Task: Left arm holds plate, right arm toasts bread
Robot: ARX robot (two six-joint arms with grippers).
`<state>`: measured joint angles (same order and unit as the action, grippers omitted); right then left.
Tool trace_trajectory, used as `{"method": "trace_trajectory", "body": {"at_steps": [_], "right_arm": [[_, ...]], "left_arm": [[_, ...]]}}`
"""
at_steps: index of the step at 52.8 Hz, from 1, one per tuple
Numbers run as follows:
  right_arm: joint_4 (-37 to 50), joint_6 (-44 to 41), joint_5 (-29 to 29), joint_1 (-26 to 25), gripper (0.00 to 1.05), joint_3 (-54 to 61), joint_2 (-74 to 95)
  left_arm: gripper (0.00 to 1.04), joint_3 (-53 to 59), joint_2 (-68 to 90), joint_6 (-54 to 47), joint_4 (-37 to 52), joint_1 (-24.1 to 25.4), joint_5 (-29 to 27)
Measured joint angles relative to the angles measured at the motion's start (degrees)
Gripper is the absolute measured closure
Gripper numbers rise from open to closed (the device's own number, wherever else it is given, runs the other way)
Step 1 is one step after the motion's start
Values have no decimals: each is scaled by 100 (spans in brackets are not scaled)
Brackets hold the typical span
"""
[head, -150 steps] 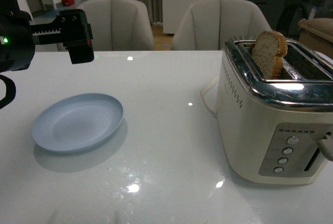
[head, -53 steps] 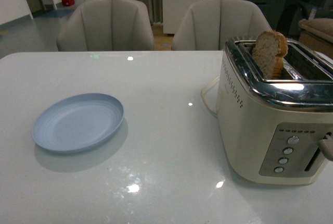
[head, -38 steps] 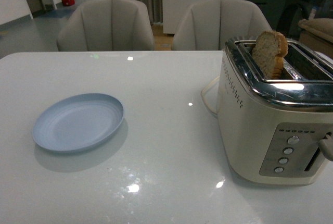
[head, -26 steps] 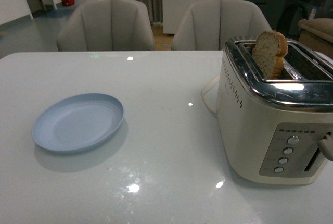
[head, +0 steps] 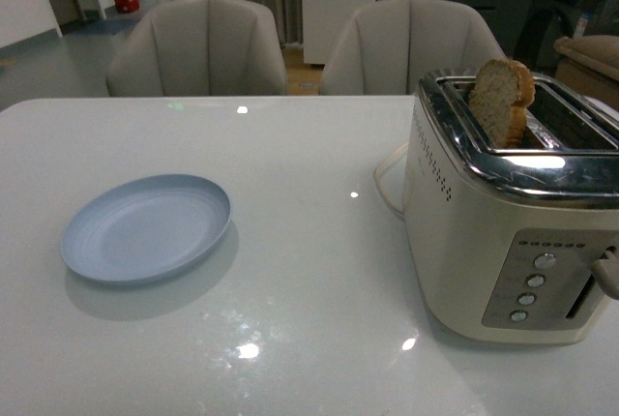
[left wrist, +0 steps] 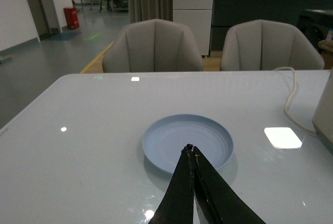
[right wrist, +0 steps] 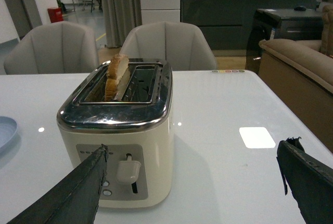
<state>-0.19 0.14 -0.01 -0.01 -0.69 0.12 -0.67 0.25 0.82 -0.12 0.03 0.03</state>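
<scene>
front view: neither arm in frame; plate lies flat and unheld on the white table, well apart from the toaster; bread stands upright in the nearer slot, its rounded top proud of the chrome; risk, as a judgement: the plate is shallow with a low rim on a glossy surface, so a grip taken too high or too shallow could skid it away or tip it.

left wrist view: left gripper with jaws pressed together, holding nothing; plate directly ahead of the tips, its near rim just beyond them; pale blue, round, faint concentric rings, nothing on it; risk: the jaws must part before they can straddle the rim; driven forward as they stand, they would only push the plate.

right wrist view: right gripper with jaws spread wide, nothing between the fingers; toaster ahead and toward one jaw, lever apparently raised, though the view does not settle this; bread light brown, darker crust, speckled crumb, leaning in the slot far from the fingers; risk: a pinch on the soft exposed top could crush or tear it, or drop it back in the slot, and a low approach could strike the chrome edge.
</scene>
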Motion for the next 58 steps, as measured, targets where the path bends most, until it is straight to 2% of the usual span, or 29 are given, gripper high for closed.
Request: {"method": "trace_trajectory", "body": {"at_steps": [14, 20, 30, 33, 41, 58], "right_arm": [[-2, 0, 0, 0, 6, 0, 2], [-2, 0, 0, 0, 6, 0, 2], [-2, 0, 0, 0, 6, 0, 2], [-2, 0, 0, 0, 6, 0, 2], [-2, 0, 0, 0, 6, 0, 2], [-2, 0, 0, 0, 6, 0, 2]], "left_arm": [[102, 4, 4, 2, -4, 0, -2], [76, 4, 4, 0, -4, 0, -2], [44, 4, 4, 0, -4, 0, -2], [30, 4, 4, 0, -4, 0, -2], [5, 4, 4, -4, -4, 0, -2], [7, 4, 4, -4, -4, 0, -2]]}}
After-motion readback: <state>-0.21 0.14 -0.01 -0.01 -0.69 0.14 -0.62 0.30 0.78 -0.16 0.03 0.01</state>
